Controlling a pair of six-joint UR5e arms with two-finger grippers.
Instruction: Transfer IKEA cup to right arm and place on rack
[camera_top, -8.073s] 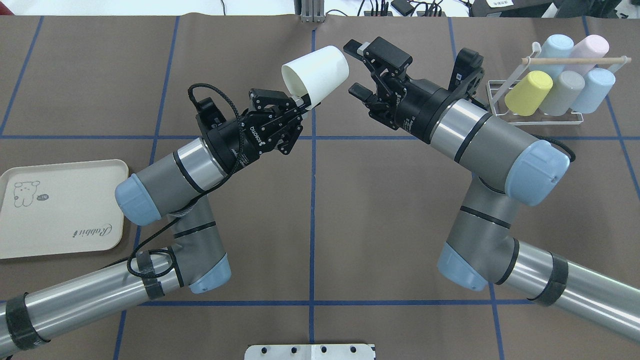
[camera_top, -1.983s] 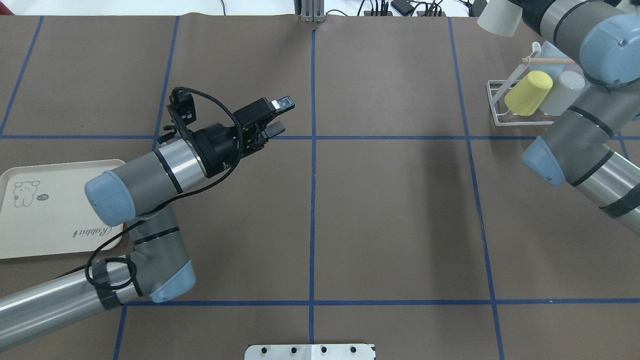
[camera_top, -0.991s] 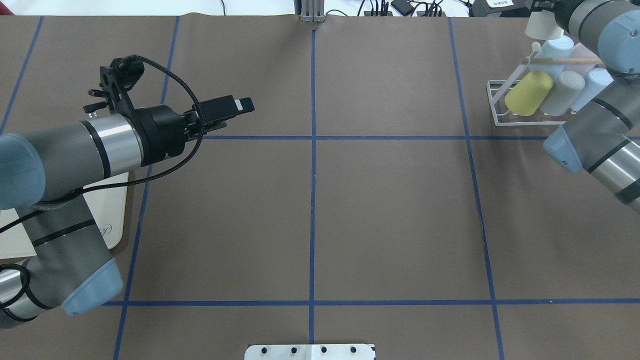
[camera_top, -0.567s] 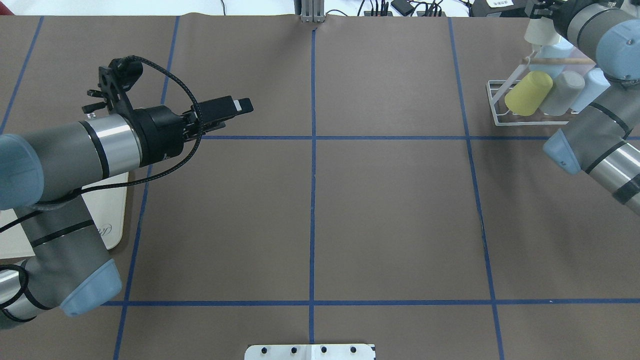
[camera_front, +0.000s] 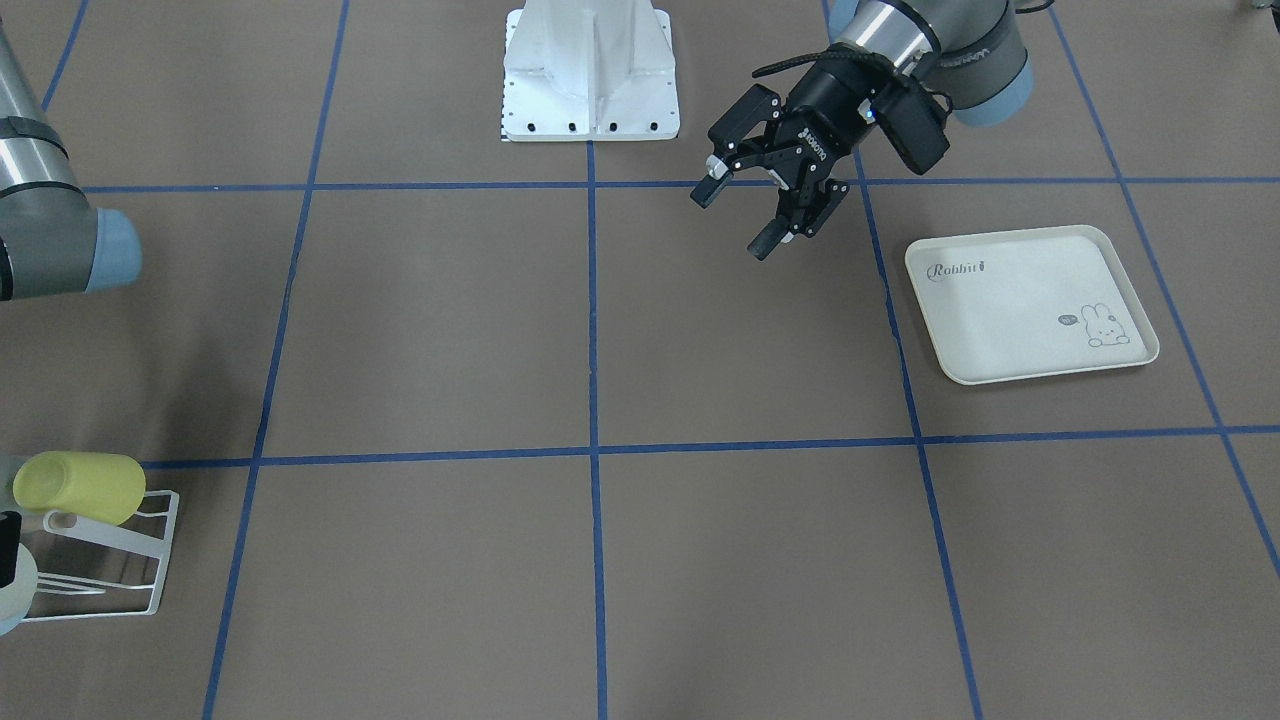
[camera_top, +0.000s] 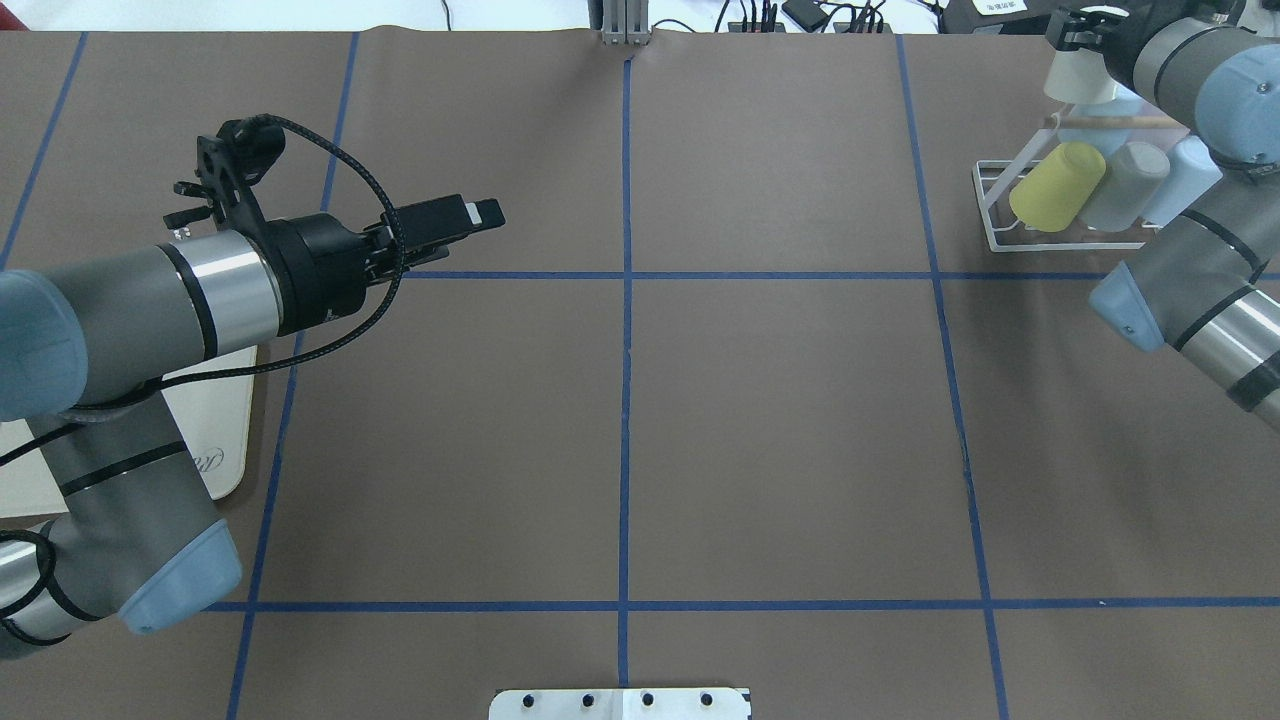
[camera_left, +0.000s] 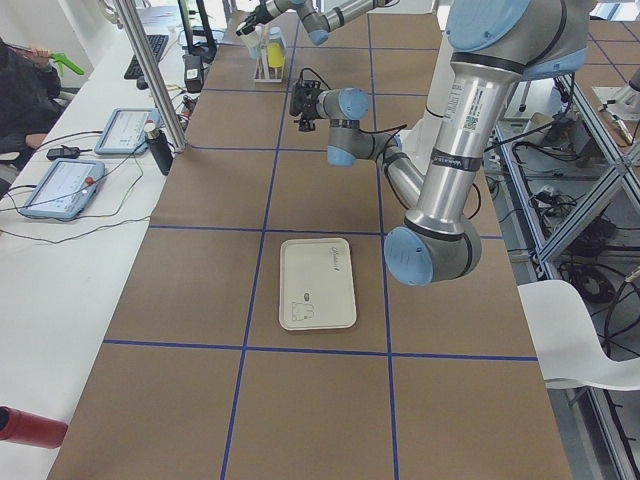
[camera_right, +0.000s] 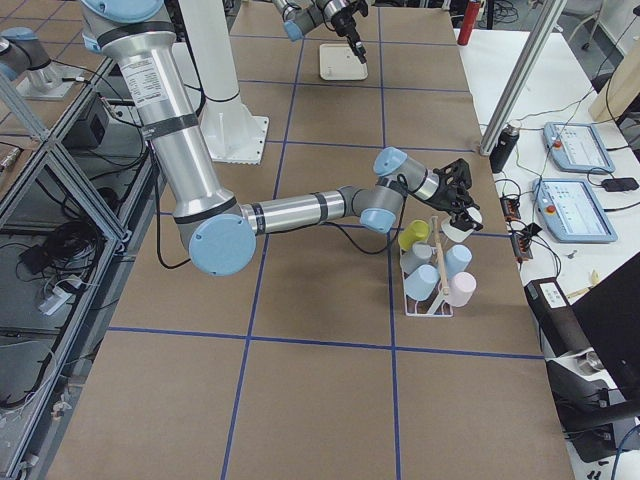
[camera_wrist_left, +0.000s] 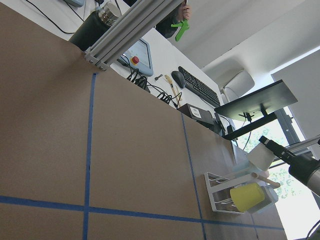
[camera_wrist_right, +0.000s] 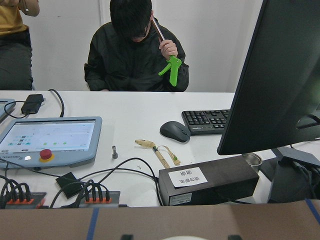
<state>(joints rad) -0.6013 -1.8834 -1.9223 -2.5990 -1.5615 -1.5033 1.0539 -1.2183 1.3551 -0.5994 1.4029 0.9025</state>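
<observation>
Brown paper table (camera_top: 800, 420) with blue tape squares, pretty plain setup. Left gripper (camera_front: 733, 222), marked ROBOTIQ, hangs with its jaws spread wide; one cream tray (camera_front: 1010, 300) reading "Rabbit", with a little bunny drawing, lies below it, off to its left. Right gripper (camera_top: 1085, 45) is clamped on the white IKEA cup (camera_top: 1075, 82), white wire rack (camera_top: 990, 215) just under it with five more cups (camera_right: 457, 259): yellow, grey, pink, two blue

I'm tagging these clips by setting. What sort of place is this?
Probably a robotics lab workstation: a left arm and a right arm share a table taped into a blue grid, and the desk beside it holds a teach pendant with a red stop button, a keyboard and a monitor.
</observation>
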